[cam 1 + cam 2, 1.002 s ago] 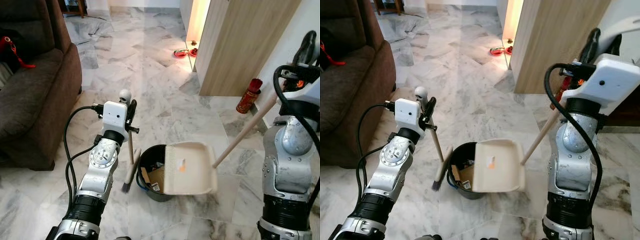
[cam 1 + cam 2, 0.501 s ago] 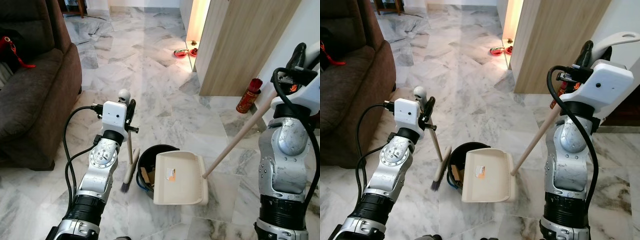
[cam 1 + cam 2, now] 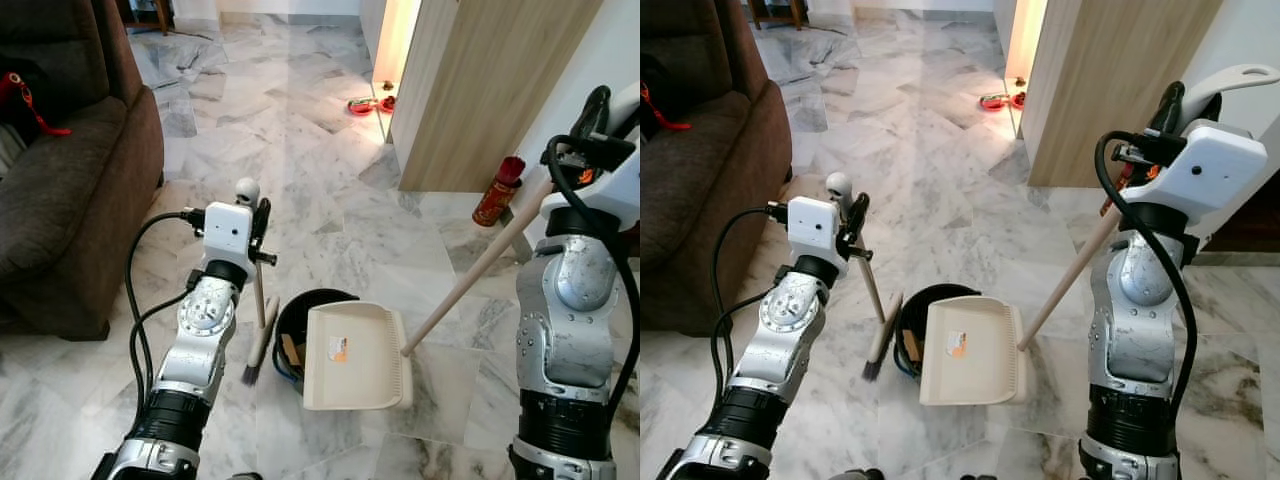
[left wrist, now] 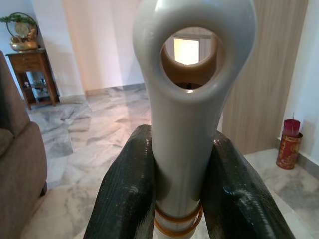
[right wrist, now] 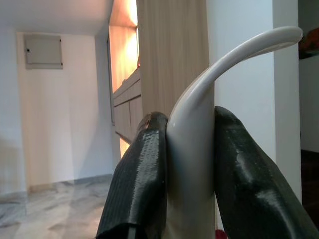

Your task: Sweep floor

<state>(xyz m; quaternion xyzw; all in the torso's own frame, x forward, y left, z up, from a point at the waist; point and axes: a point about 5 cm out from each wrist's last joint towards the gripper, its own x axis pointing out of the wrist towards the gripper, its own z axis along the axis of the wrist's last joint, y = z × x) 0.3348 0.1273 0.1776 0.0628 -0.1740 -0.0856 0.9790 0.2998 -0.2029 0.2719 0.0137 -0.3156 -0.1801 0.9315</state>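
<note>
A long-handled broom hangs bristles down beside a black bin [image 3: 290, 340] on the marble floor. My left gripper [image 3: 259, 222] is shut on the broom's grey handle [image 4: 189, 114], which has a round hole at its end. A cream dustpan [image 3: 356, 358] lies nearly flat over the bin's right side, on a long wooden pole [image 3: 470, 275]. My right gripper [image 3: 1185, 105] is shut on the pole's curved white top [image 5: 199, 149]. Cardboard scraps lie inside the bin.
A brown sofa [image 3: 70, 170] stands at the left. A wooden cabinet [image 3: 480, 80] rises at the back right, with a red canister [image 3: 498, 190] by its foot and red bowls [image 3: 362, 105] farther back. Marble floor stretches ahead.
The dustpan has swung down from a steep tilt over the bin to nearly flat and shifted slightly left. The broom and left arm have stayed in place.
</note>
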